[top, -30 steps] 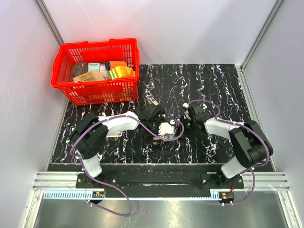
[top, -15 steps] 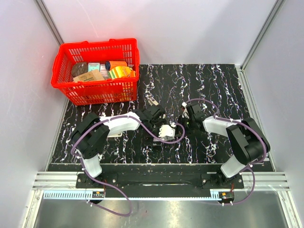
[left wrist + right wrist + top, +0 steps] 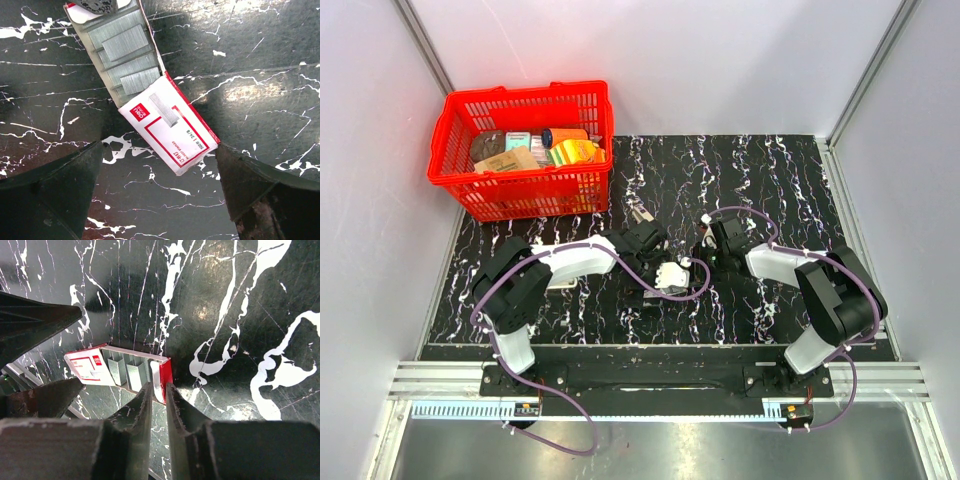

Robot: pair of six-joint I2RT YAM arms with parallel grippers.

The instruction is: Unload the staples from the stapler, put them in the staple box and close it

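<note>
Leftward shift brings the right gripper (image 3: 158, 387), pinched nearly together, onto the staple box (image 3: 172, 127) end flap; the left gripper (image 3: 160, 165) straddles it, spread. The stapler (image 3: 640, 214) apparently lies behind on the table (image 3: 770, 180), untouched: unloading not begun.

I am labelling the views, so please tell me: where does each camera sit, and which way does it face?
Top external: above and behind, looking down at mat and basket; left arm and right arm show.
Left wrist: looks down on open box; left fingers, spread, at bottom corners.
Right wrist: looks down on mat; right fingers closed on box end.
Both wrists share the box.
</note>
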